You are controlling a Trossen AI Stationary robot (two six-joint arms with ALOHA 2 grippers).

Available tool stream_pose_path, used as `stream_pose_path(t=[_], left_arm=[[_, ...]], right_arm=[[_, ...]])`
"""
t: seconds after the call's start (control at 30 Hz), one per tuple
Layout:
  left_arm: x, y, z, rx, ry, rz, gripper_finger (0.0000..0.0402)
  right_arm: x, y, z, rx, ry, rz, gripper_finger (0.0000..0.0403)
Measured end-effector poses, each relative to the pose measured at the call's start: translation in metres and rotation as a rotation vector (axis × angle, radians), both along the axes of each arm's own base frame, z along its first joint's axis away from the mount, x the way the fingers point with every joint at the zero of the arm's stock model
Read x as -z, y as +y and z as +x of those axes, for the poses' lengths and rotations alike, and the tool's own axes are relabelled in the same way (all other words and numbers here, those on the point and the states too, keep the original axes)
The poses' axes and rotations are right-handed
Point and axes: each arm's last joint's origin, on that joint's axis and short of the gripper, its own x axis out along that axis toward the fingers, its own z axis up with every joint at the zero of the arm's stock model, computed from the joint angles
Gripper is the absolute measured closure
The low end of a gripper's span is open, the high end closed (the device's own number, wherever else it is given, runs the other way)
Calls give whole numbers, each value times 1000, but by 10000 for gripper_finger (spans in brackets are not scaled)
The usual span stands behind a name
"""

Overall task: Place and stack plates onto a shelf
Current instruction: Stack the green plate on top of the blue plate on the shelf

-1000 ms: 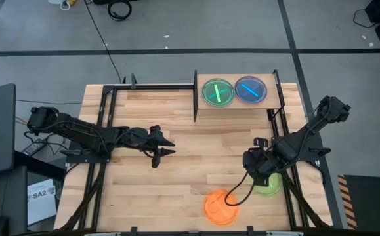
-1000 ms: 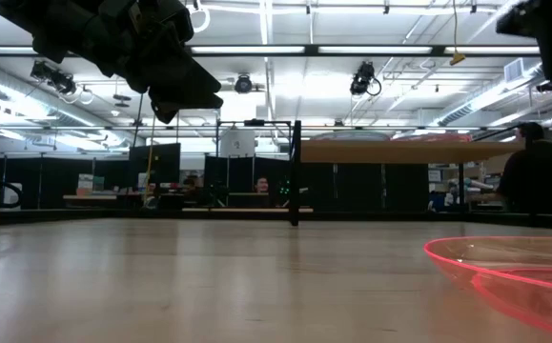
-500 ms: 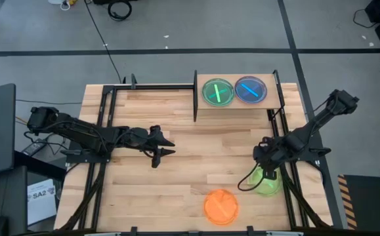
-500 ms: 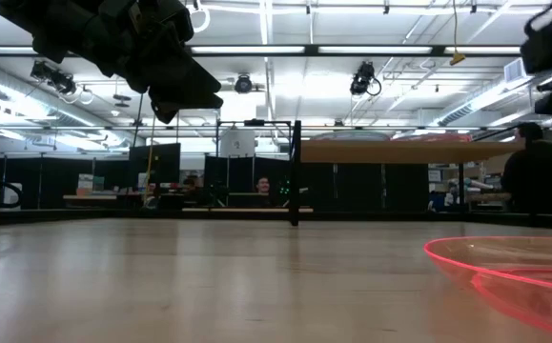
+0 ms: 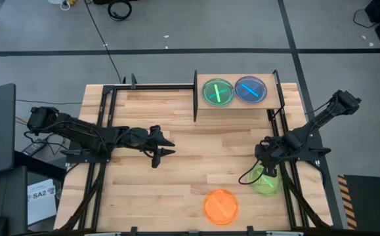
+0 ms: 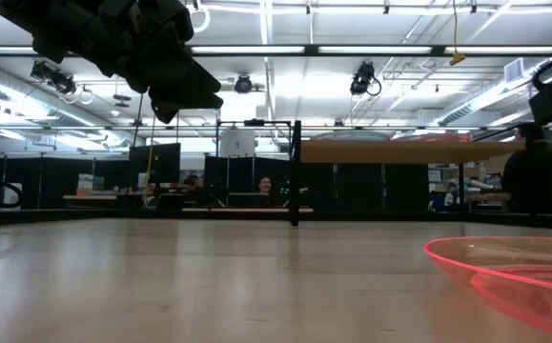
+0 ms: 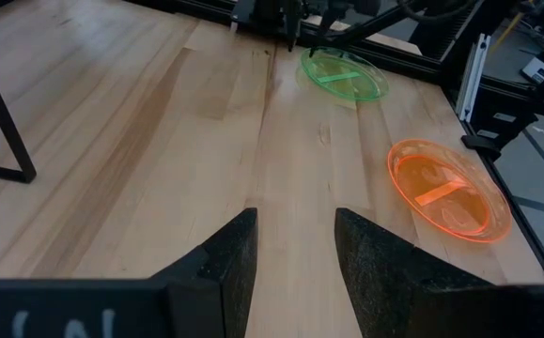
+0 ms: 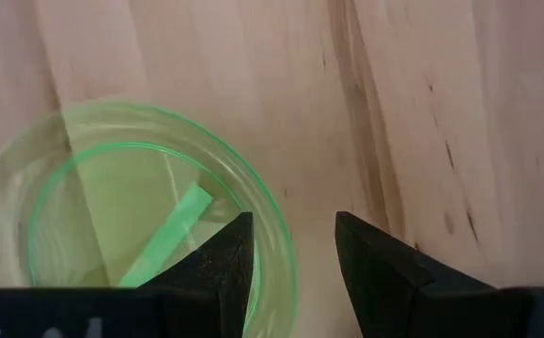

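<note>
Two plates lie flat on the tabletop near its right near corner: a green plate (image 5: pixel 267 181) (image 7: pixel 345 73) (image 8: pixel 131 225) and an orange plate (image 5: pixel 221 205) (image 7: pixel 445 183) (image 6: pixel 514 272). On the shelf (image 5: pixel 235 105) at the far right rest another green plate (image 5: pixel 217 92) and a blue plate (image 5: pixel 250 90). My right gripper (image 5: pixel 266 165) (image 8: pixel 290 258) is open and points down over the tabletop green plate, its fingers standing on either side of the plate's rim (image 8: pixel 286 268); no touch shows. My left gripper (image 5: pixel 167 145) (image 7: pixel 295 249) waits open above the table's middle.
Black metal frame rails (image 5: pixel 104 131) run along the table's left and right sides, and a black post (image 5: pixel 195 98) stands at the shelf's left end. Bare wood (image 5: pixel 196 157) lies between the two arms. Beyond the table, the low view shows a person (image 6: pixel 533 176).
My right gripper has moved toward the table's right edge, away from the orange plate and over the green plate on the tabletop, still open. The plates have not moved.
</note>
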Motion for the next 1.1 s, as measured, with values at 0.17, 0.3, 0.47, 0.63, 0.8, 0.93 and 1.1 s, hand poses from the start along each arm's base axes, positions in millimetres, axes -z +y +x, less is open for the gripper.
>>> stream_pose_path(t=[0.17,0.3,0.47,0.63,0.8,0.93,1.1], left_arm=[[0,0,0,-1,0,-3,251],[0,0,0,-1,0,-5,251],[0,0,0,-2,0,-6,251],[0,0,0,-2,0,-6,251],[0,0,0,-2,0,-7,251],[0,0,0,-2,0,-7,251],[0,0,0,-2,0,-7,251]], right_arm=[[11,-1,1,-7,-30,16,244],[17,-2,-1,15,-17,26,244],[18,-1,-1,7,-2,56,244],[18,-1,-1,10,-1,56,244],[26,-2,-2,35,-8,69,243],[29,-2,-3,32,-13,89,243],[28,-1,-2,33,-13,100,249]])
